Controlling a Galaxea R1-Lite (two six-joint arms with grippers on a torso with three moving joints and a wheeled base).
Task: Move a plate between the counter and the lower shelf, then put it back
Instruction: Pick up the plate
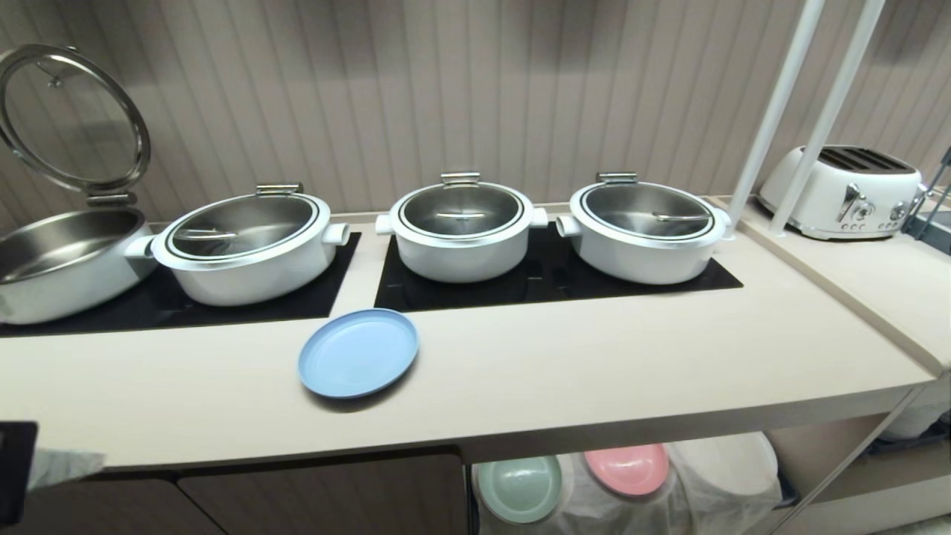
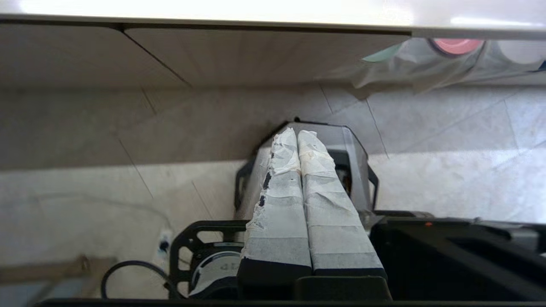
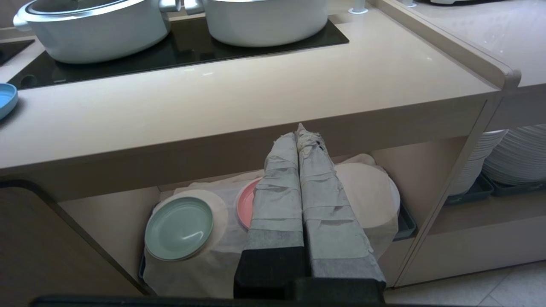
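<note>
Left wrist view shows the left gripper [image 2: 297, 138] clenched on nothing, raised above desk height just past the desk's [image 1: 594, 371] front edge, over floor tiles. The right gripper [image 3: 297, 134] is likewise clenched and empty, hanging before the lower shelf [image 3: 106, 221]. One blue plate [image 1: 359, 352] lies flat on the desk, left of centre, near the front, probably so a gripper can reach it. On the shelf's cloth [image 3: 204, 264] rest one green plate [image 3: 179, 228] and one pink plate [image 3: 245, 209]. Four pots [image 1: 461, 230] stand on the far cooktops.
</note>
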